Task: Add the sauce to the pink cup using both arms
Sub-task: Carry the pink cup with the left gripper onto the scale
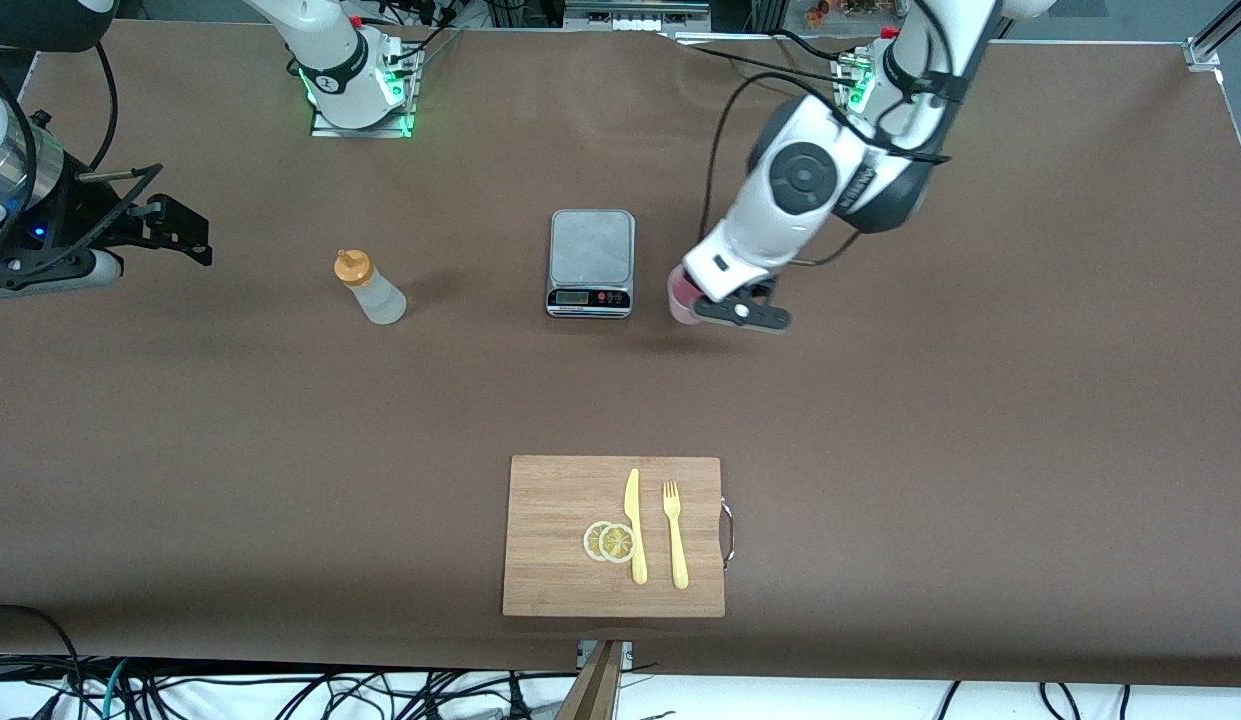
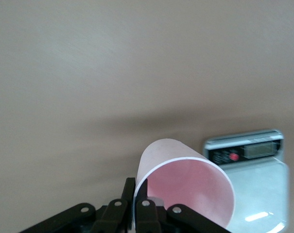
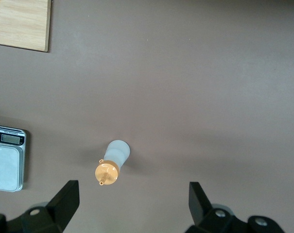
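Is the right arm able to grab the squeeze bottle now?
Probably yes. The right gripper is open and empty above the table, the squeeze bottle stands upright alone, and nothing lies between them.

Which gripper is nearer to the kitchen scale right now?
Left. The left gripper, shut on the pink cup, is right beside the kitchen scale. The right gripper, open, hangs past the squeeze bottle at the right arm's end.

Scale [image 1: 591, 262] mid-table; squeeze bottle [image 1: 371, 289] beside it toward the right arm's end; cutting board [image 1: 614, 536] nearer the camera.
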`<act>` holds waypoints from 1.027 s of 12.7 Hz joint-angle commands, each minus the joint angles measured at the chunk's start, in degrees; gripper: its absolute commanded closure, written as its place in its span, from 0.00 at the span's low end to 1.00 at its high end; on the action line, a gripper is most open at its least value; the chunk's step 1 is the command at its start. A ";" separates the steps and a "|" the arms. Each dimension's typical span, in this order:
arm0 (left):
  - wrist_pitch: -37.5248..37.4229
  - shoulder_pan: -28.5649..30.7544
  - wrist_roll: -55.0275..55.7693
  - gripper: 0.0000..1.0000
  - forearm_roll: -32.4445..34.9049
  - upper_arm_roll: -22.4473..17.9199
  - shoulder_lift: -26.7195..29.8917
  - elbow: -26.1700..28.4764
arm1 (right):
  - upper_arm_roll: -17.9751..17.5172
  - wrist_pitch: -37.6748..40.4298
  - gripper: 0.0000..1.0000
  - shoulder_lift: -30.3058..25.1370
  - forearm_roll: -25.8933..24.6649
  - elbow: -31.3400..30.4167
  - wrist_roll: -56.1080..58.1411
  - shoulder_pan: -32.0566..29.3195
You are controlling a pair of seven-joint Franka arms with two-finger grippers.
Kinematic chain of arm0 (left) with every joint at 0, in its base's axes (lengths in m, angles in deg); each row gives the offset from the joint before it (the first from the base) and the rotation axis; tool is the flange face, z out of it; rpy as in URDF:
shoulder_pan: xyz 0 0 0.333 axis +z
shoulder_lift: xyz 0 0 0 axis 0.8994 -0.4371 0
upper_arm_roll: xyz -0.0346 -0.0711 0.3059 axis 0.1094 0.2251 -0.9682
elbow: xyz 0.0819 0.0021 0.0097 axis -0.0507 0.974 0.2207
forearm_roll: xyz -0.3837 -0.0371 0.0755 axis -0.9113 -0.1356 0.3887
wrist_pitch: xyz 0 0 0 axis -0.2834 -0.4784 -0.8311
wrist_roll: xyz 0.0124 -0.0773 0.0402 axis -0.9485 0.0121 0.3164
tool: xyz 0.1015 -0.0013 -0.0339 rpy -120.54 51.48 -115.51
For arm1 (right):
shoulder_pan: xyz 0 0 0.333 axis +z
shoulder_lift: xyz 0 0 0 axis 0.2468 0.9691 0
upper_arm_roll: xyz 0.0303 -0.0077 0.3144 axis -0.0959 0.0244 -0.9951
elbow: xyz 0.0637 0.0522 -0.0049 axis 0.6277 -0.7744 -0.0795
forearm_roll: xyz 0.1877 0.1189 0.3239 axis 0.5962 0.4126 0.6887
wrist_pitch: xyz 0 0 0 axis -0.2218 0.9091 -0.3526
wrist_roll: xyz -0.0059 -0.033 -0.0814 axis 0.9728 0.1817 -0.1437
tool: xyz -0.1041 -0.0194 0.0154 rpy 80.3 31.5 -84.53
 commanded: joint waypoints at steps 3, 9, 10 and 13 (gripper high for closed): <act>-0.72 -9.34 9.65 1.00 -2.29 -1.20 -7.96 -8.44 | 0.04 0.80 0.00 -0.08 0.06 0.49 0.41 -0.17; 1.72 -13.13 10.55 1.00 -3.43 -1.20 -11.75 -9.51 | 0.04 0.80 0.00 -0.08 0.06 0.49 0.50 -0.17; 3.22 -13.91 10.55 1.00 -3.43 -1.20 -12.28 -9.51 | 0.04 0.80 0.00 -0.08 0.06 0.49 0.50 -0.17; 3.68 -14.71 10.55 1.00 -3.35 -1.20 -13.25 -9.51 | 0.04 0.80 0.00 -0.08 0.06 0.49 0.59 -0.26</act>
